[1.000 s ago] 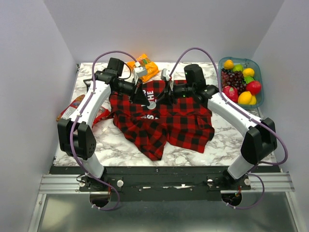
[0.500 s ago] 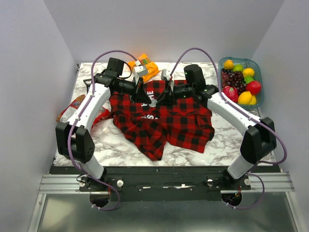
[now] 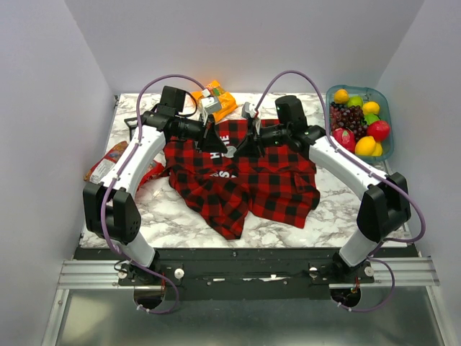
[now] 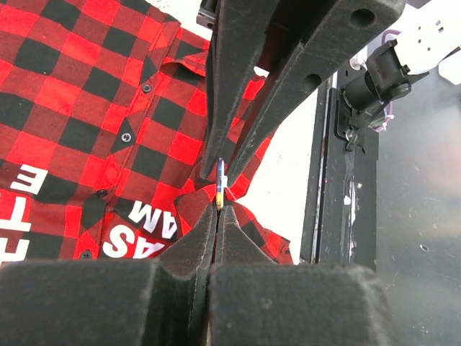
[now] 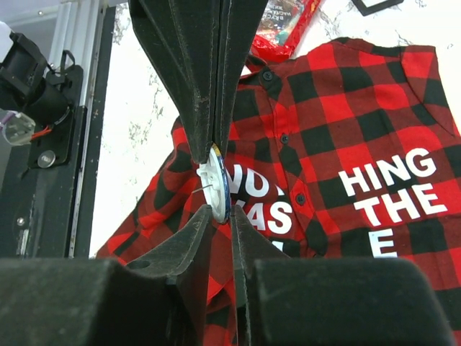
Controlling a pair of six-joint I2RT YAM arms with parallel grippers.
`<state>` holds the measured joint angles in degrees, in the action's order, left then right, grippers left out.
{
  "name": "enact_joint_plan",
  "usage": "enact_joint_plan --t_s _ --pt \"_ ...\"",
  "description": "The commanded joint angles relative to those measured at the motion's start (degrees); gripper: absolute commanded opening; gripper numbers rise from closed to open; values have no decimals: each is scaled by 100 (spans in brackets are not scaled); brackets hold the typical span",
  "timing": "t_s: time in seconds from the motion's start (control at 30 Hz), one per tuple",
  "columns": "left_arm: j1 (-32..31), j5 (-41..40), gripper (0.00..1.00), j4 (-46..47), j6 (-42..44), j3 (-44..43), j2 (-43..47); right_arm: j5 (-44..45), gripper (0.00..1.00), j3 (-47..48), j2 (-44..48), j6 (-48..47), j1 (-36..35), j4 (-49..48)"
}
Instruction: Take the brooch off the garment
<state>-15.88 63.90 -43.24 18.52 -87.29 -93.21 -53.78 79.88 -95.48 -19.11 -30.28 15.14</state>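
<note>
From my station, the marble table (image 3: 288, 227) carries the garment (image 3: 266, 184), a red-and-black plaid shirt spread rumpled across its middle, with a tray of fruit (image 3: 390, 108) at the far right corner and an orange snack bag (image 3: 220, 101) beyond the shirt. Both arms meet tip to tip over the shirt's far part. The left gripper (image 4: 218, 216) is pinched tight on the brooch. The right gripper (image 5: 220, 216) is drawn narrow on the brooch (image 5: 215, 189), a white disc (edge-on to the left wrist camera) standing between the two sets of tips, its long axis along the fingers and its thin pin jutting sideways.
</note>
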Motion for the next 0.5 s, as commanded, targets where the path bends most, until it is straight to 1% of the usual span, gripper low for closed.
enact_joint_plan --t_s 0.0,0.27,0.37,0.47 --pt "-38 -9 0 105 -42 36 84 -212 25 177 -14 92 40 16" --pt "-56 -88 0 158 -51 -69 -57 -309 24 195 -41 162 49 -2" --pt "-73 -106 0 202 -59 -113 -92 -309 27 195 -41 171 49 -11" --pt "-82 -150 0 255 -121 -148 -127 -309 27 195 -49 180 57 -11"
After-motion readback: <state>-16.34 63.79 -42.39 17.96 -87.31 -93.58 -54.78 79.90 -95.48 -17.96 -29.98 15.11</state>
